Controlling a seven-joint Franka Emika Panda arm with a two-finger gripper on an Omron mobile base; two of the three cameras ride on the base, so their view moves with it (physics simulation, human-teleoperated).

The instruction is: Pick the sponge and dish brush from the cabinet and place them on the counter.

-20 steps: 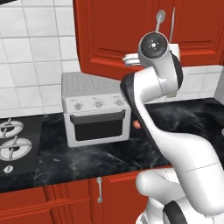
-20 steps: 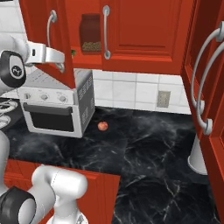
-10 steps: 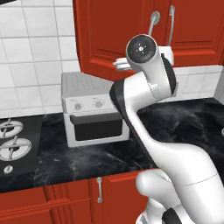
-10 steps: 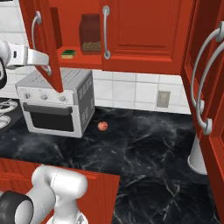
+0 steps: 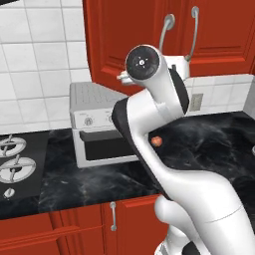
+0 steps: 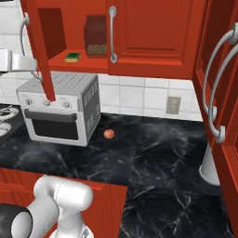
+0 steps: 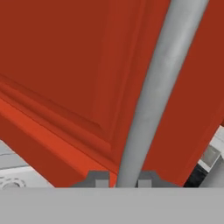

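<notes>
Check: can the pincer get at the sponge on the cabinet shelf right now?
Probably not yet. The pincer is shut on the door handle, beside the swung-open left door. The sponge lies exposed on the cabinet shelf, so the way looks free once the handle is released.

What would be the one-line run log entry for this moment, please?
phase: opening cabinet | jaws: shut on door handle | left door: swung open | sponge: on shelf, untouched | counter: no sponge yet
</notes>
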